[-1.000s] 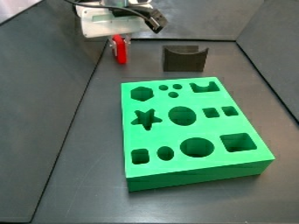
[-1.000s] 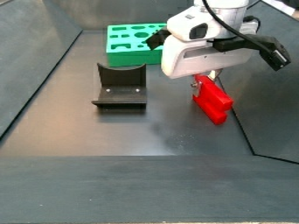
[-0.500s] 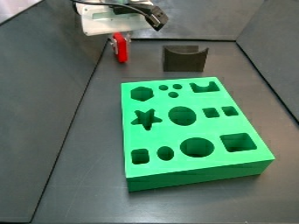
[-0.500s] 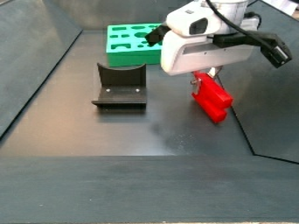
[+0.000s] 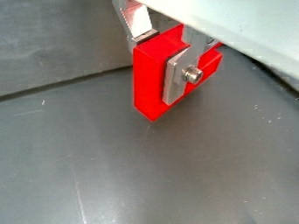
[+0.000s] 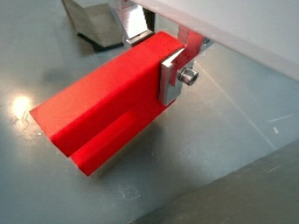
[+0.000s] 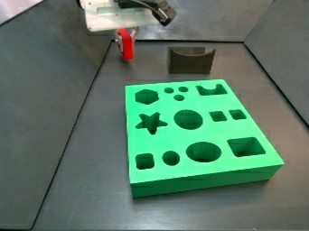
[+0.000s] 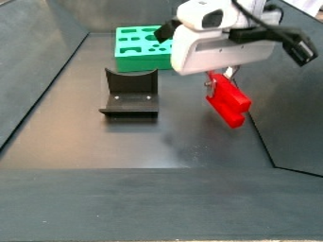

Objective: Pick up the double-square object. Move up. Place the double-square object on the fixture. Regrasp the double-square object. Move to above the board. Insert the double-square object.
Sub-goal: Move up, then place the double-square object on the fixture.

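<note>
Red double-square object [image 8: 229, 101] gripped and hanging clear of the floor.

The gripper [image 5: 173, 54] has its fingers [image 6: 173, 72] clamped on the block's upper end — silver plates pressed against both sides in both wrist views. The block hangs tilted in a side view, apart from the dark fixture [image 8: 130, 94] beside it; the green board [image 7: 196, 135] lies well apart — its holes are open.

1. The grey two-finger gripper [image 8: 225, 77], clamped on the small bright red plastic double-square object [image 8: 229, 101], hangs clear above bare dark floor [image 8: 177, 142].
2. The dark L-shaped fixture [image 8: 128, 93] stands apart beside it.
3. The large green board [image 7: 197, 135] lies well apart.
</note>
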